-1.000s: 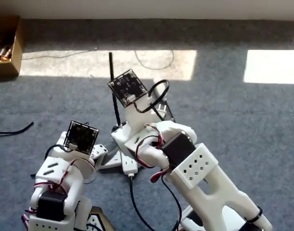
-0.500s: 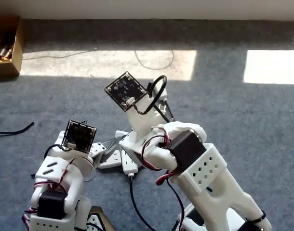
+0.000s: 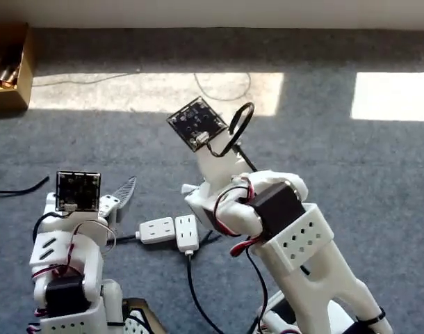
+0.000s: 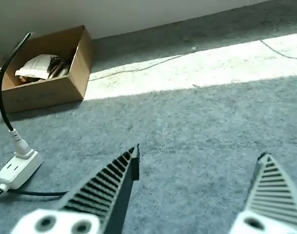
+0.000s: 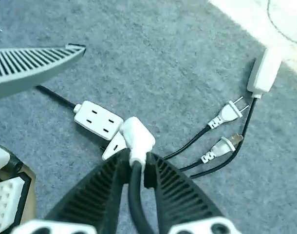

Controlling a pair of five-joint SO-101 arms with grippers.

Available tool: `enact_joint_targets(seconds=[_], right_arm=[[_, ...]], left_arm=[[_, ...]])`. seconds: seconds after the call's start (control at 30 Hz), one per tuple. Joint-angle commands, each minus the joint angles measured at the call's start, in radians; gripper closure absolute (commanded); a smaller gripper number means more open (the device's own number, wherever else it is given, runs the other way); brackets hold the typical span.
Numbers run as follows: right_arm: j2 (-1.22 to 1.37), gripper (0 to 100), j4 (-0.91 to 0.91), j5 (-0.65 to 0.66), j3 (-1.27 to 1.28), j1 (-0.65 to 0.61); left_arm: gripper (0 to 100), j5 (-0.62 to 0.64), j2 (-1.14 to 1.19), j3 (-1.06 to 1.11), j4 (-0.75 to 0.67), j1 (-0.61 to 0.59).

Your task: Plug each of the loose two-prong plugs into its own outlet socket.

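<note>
My right gripper (image 5: 136, 155) is shut on a thick black cord (image 5: 135, 195). The white block (image 5: 137, 135) at that cord's end sits just past the fingertips. Beside it lies a white two-socket outlet (image 5: 98, 119), which the high view shows (image 3: 158, 229) next to a second white outlet (image 3: 188, 233). Two loose two-prong plugs (image 5: 229, 112) (image 5: 221, 145) on thin black cords lie on the carpet farther off. My left gripper (image 4: 199, 152) hangs open over bare carpet, left of the outlets, with one light grey finger (image 3: 126, 191) showing from above.
Grey carpet all around. A cardboard box (image 3: 7, 66) (image 4: 41, 68) stands at the far left. Near it a white outlet (image 4: 14, 165) has a plug and a black cord in it. A white power strip (image 5: 263, 70) lies beyond the loose plugs. Thin wires (image 3: 222, 87) cross the sunlit patch.
My left arm has swung left, away from the outlets, uncovering them. The right wrist has shifted slightly to the right and away from the outlets.
</note>
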Motion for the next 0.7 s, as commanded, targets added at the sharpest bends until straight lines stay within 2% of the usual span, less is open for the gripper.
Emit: enact_joint_targets(seconds=[0.0,0.13,0.23,0.4,0.5,0.6,0.67], right_arm=[[-0.002,99.2,0.004,0.011,0.002,-0.059],[0.059,99.2,0.042,0.066,-0.004,-0.104],[0.199,99.2,0.084,0.146,-0.007,-0.137],[0.360,99.2,0.102,0.233,-0.094,-0.127],[0.414,99.2,0.137,0.256,-0.199,-0.119],[0.469,99.2,0.182,0.270,-0.283,-0.119],[0.513,99.2,0.188,0.272,-0.315,-0.119]], left_arm=[[64,0.006,0.165,-0.125,-0.028,-0.047],[64,0.055,0.601,-0.384,-0.020,-0.074],[64,0.054,1.006,-0.622,0.095,-0.081],[64,-0.069,1.583,-0.995,0.236,-0.153],[64,-0.121,1.791,-1.190,0.258,-0.220],[64,-0.218,1.928,-1.395,0.348,-0.289],[64,-0.239,2.008,-1.538,0.400,-0.348]])
